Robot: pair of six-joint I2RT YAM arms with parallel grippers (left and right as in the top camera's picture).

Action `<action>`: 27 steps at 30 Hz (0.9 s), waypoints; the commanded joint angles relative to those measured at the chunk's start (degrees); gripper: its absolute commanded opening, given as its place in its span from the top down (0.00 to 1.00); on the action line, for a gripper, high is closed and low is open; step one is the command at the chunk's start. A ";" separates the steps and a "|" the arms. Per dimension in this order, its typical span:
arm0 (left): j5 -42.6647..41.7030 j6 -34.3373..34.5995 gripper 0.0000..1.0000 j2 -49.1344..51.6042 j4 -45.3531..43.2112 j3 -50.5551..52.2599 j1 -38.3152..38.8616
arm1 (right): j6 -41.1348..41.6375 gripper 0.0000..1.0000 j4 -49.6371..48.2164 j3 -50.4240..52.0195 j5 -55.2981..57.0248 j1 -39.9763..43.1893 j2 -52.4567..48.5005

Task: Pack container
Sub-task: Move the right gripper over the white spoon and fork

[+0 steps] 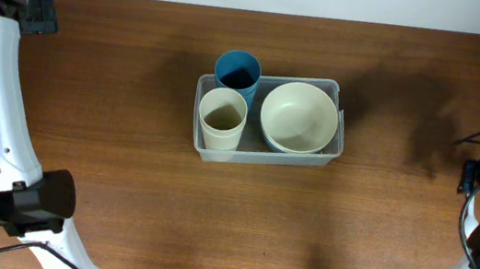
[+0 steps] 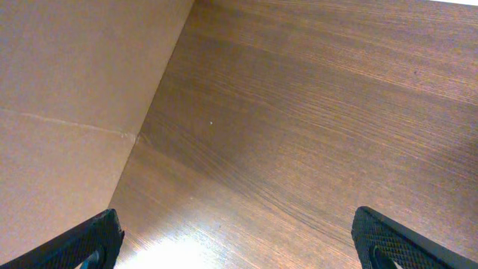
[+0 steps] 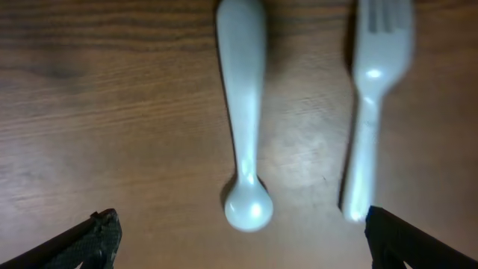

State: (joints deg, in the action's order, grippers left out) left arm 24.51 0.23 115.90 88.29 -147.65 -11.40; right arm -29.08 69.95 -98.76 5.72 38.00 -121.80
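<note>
The container (image 1: 265, 157), thin clear plastic that is likely light and slightly flexible, sits mid-tabletop (image 1: 122, 184) a little toward the far edge, holding a blue cup (image 1: 237, 71), a cream cup (image 1: 223, 118) and a cream bowl (image 1: 298, 117); I would steady it by the rim at a short end. The right hand (image 3: 243, 246) hangs spread wide over a pale spoon (image 3: 240, 112) and fork (image 3: 370, 112), lying apart near the right edge. The left hand (image 2: 239, 243), wide and empty, is over bare wood by the far left corner, with open tabletop all round the container.
</note>
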 commanded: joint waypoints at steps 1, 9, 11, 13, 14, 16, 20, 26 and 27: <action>0.81 0.17 0.00 0.26 0.04 -0.90 -0.39 | -2.67 0.01 -0.63 0.55 -2.82 -0.15 -3.30; 0.81 0.15 0.00 0.26 0.07 -0.90 -0.37 | -2.64 0.01 -1.92 0.72 -3.61 -0.15 -8.13; 0.83 0.17 0.00 0.26 0.07 -0.90 -0.37 | -2.62 0.01 -2.32 0.72 -3.56 -0.15 -8.90; 0.81 0.17 0.00 0.26 0.07 -0.90 -0.39 | -2.58 0.01 -2.73 0.72 -3.58 -0.15 -9.38; 0.81 0.17 0.00 0.26 0.07 -0.90 -0.39 | -2.40 0.00 -2.91 0.74 -3.58 -0.15 -9.57; 0.81 0.17 0.00 0.26 0.07 -0.90 -0.37 | -2.19 0.06 -2.97 0.79 -3.56 -0.15 -9.86; 0.81 0.17 0.00 0.26 0.07 -0.90 -0.39 | -1.97 0.43 -2.97 0.96 -3.45 -0.15 -9.86; 0.81 0.17 0.00 0.26 0.07 -0.90 -0.39 | 0.85 0.77 -2.71 0.94 -1.03 -0.15 -9.86; 0.81 0.17 0.00 0.26 0.07 -0.90 -0.37 | 1.75 0.86 -2.73 0.94 -0.50 -0.17 -9.86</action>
State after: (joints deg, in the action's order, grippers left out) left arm 24.51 0.23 115.90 88.29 -147.65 -11.40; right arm -29.56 67.20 -98.45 4.49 38.04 -129.56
